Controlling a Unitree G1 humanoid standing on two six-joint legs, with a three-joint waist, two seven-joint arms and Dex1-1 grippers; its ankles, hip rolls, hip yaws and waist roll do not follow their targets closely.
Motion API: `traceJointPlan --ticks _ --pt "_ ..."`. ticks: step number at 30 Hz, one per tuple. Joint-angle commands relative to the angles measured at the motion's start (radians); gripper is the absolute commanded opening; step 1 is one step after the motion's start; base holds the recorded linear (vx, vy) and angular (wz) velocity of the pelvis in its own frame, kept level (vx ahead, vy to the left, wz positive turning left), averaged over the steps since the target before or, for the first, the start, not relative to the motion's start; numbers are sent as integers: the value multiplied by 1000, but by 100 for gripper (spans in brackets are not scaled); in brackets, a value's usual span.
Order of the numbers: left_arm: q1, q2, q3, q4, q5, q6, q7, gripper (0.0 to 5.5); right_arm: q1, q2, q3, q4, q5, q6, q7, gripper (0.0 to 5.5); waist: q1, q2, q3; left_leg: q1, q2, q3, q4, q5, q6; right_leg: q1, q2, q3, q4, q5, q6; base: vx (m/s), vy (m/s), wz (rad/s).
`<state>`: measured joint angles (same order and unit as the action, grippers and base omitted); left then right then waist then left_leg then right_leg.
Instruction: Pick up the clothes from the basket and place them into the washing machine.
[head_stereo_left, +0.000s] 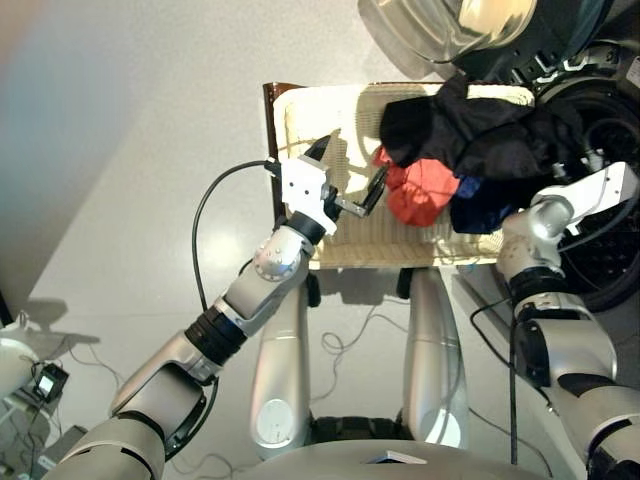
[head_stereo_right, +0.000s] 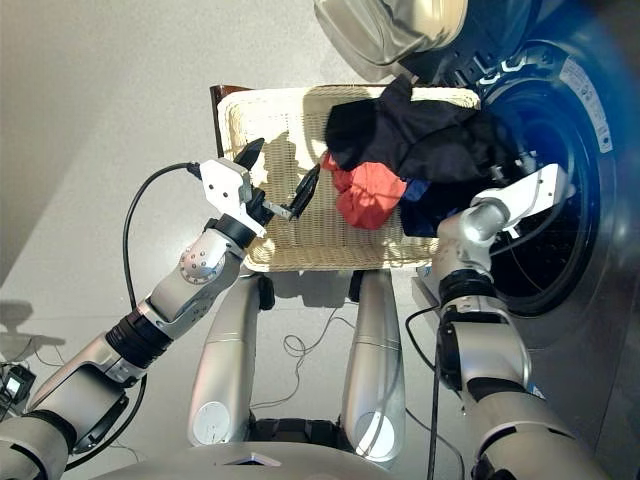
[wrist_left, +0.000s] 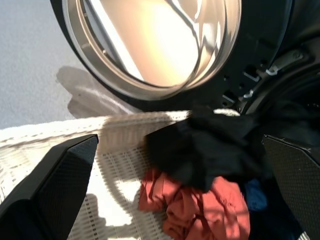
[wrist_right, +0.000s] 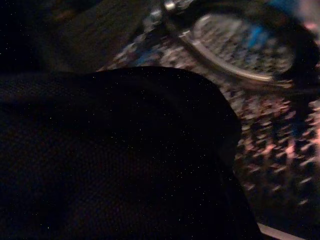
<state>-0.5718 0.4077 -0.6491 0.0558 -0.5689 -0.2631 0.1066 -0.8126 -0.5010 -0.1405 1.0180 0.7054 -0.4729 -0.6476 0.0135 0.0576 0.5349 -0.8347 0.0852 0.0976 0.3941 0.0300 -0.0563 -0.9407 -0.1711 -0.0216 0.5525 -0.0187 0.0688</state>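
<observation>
Now the left gripper (head_stereo_right: 278, 180) hangs over the basket (head_stereo_right: 300, 245), fingers spread wide, holding nothing. Across the basket's far corner lies the black garment (head_stereo_right: 410, 135), reaching toward the washing machine (head_stereo_right: 560, 200), with the coral-red garment (head_stereo_right: 368, 195) and navy one (head_stereo_right: 420, 215) beneath. Black cloth hides the right gripper (grip impossible to judge).

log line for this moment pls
left gripper: open above basket | right gripper: fingers hidden, black garment at washing machine | red garment: in basket

Laundry corner: washing machine (head_stereo_right: 545, 190), basket (head_stereo_right: 290, 240)
</observation>
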Motion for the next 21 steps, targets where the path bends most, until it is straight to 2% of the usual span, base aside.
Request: traceJointPlan --ticks 1,9,13,15,18,21 --pt "-10 -8 6 -117 -13 -54 10 550 2 -168 -82 21 111 -98 -60 0 0 65 -15 -45 26 -13 188 -143 -26 27 14 46 41 -67 67 0 0 0" --pt "-16 29 10 -148 -36 -46 52 550 -73 -300 -94 185 343 -63 -54 0 4 77 -15 -130 38 -4 248 -162 -29 -71 23 68 101 -77 63 0 0 0" --pt "-13 49 15 -171 -49 -39 70 550 -101 -332 -143 220 510 -107 -60 0 -9 82 -15 -151 42 1 269 -181 -32 -105 26 81 125 -90 61 0 0 0" --pt "-15 56 20 -176 -52 -37 74 550 -107 -333 -151 215 538 -122 -59 0 -13 82 -15 -165 43 6 268 -172 -30 -122 28 87 126 -81 59 0 0 0" --pt "-1 68 35 -189 -67 -32 78 550 -110 -343 -178 193 586 -162 -81 0 -23 80 -15 -168 48 12 281 -186 -33 -131 30 94 138 -92 58 0 0 0" --pt "0 82 38 -197 -78 -29 85 550 -126 -351 -209 176 635 -220 -103 0 -32 75 -15 -178 49 19 286 -183 -30 -147 36 104 141 -84 56 5 10 -63"
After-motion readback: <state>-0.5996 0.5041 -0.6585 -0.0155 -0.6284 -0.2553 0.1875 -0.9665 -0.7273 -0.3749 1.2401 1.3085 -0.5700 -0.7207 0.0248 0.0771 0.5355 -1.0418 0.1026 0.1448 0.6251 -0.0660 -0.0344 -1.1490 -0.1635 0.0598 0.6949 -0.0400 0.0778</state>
